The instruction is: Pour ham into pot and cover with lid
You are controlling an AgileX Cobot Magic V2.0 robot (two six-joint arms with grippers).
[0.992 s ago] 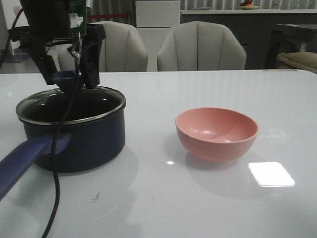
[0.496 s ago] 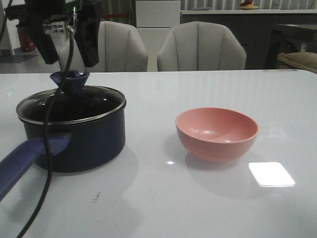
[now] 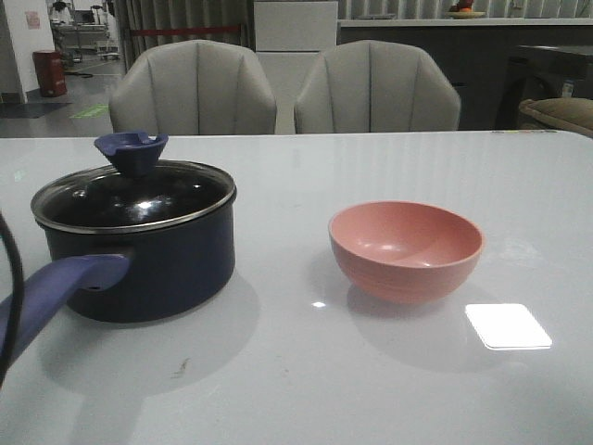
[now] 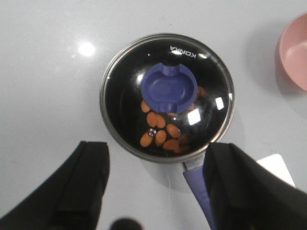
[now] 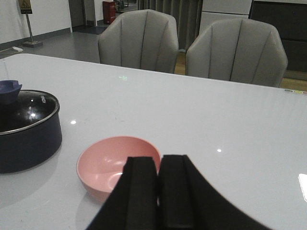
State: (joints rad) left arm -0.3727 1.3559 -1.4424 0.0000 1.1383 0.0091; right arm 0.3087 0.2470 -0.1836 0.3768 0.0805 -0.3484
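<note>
1. The lid (image 4: 167,97) sits on the pot (image 3: 139,248), its knob (image 4: 170,89) up; the ham (image 4: 162,130) shows through the glass, heaped on the pot floor.
2. The left gripper (image 4: 156,184) hangs high above the pot, jaws spread wide and holding nothing; the lid lies beyond the fingertips, apart from them.
3. The right gripper (image 5: 158,191) has its jaws pressed together, holding nothing, near the bowl (image 3: 405,248).
4. The bowl stands on the table (image 3: 371,371), well apart from the pot, its inside bare.
5. Two chairs (image 3: 278,88) stand behind the table.
</note>
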